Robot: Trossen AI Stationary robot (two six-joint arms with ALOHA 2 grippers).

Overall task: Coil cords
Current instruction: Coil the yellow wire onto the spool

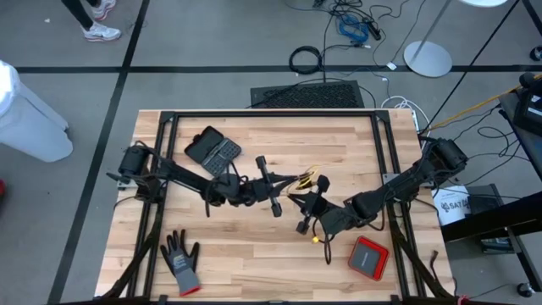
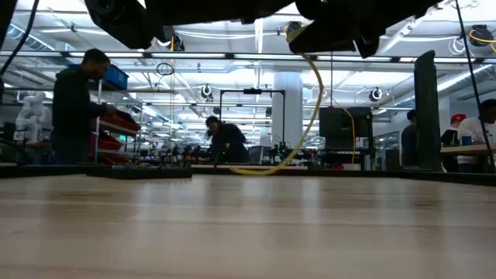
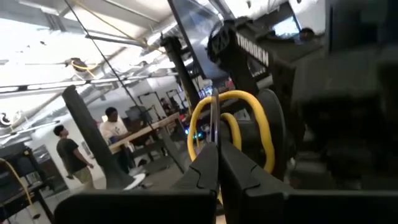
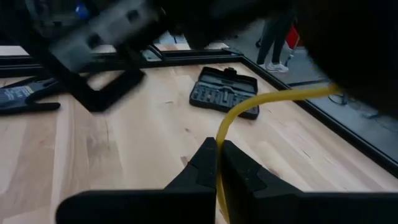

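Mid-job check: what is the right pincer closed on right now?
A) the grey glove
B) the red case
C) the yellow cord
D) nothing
C: in the right wrist view the right pincer is shut on the yellow cord, which runs up from between its fingers.

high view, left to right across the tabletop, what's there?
Grey glove with black fingers → black socket case lying open → left gripper, shut on the thin yellow cord → right gripper, also shut on it → red and black flat case.
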